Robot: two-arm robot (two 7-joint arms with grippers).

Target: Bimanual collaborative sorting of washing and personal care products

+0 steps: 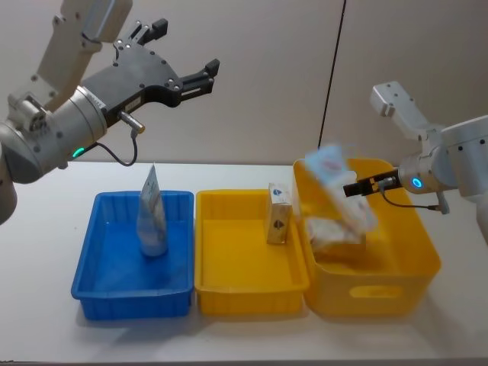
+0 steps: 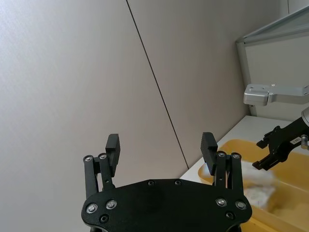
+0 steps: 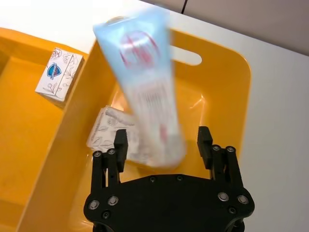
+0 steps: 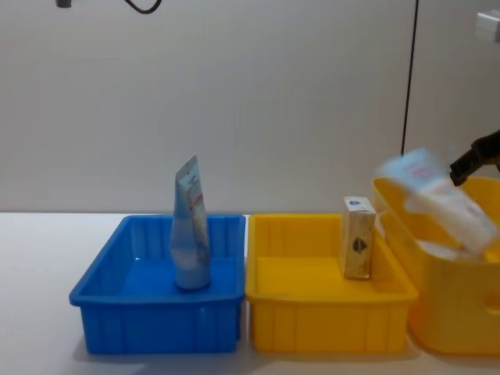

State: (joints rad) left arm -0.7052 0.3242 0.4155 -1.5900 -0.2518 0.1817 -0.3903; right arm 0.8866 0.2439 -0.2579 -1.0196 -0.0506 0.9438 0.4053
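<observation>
Gripping nothing, your right hand (image 3: pixel 163 145) is splayed over the yellow tub (image 1: pixel 427 252) | tube (image 3: pixel 140 82) is blurring, apparently loose above it | left hand (image 1: pixel 183 57) is spread, raised | risk: tube bouncing out.

Left tray (image 1: pixel 91 263): tube (image 1: pixel 152 216) upright. Middle tray (image 1: pixel 229 282): carton (image 1: pixel 280 213) upright at right wall. Tub (image 1: pixel 412 274) rightmost, cartons (image 1: pixel 332 232) inside.
</observation>
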